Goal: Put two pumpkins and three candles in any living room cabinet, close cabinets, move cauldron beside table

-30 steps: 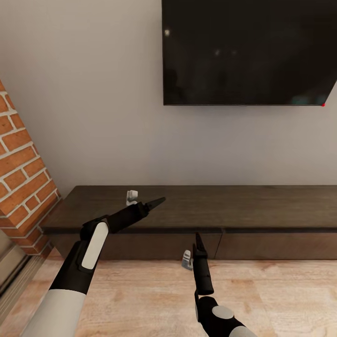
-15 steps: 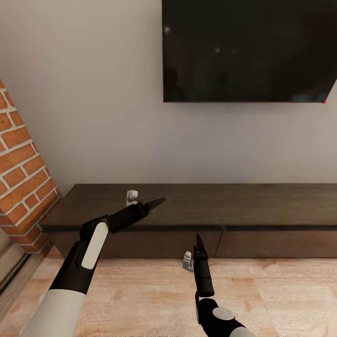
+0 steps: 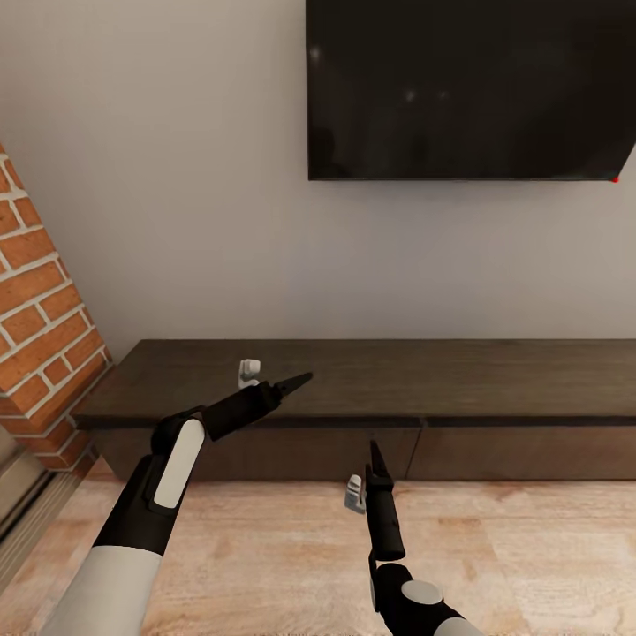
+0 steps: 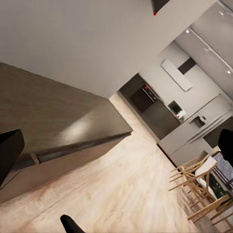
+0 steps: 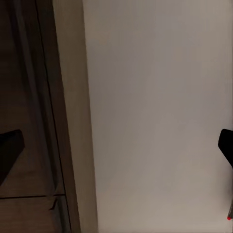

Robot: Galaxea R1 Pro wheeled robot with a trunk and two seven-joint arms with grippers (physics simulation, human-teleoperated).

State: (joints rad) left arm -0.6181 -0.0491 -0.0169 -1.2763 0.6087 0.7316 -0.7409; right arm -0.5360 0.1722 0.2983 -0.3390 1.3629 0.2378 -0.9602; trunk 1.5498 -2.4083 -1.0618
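Wall-mounted television (image 3: 468, 88) above the long, low cabinet (image 3: 371, 389), which stands against the wall with front panels shut; rigid and handleless, best taken at the dark gap under its top. Left gripper (image 3: 296, 382) over the cabinet top, right gripper (image 3: 374, 452) before its front; both fingers spread wide, empty.

The cabinet (image 3: 371, 389) is a long, low dark-brown wood unit standing on the light wood floor (image 3: 265, 548) against the grey wall; its front panels are shut.
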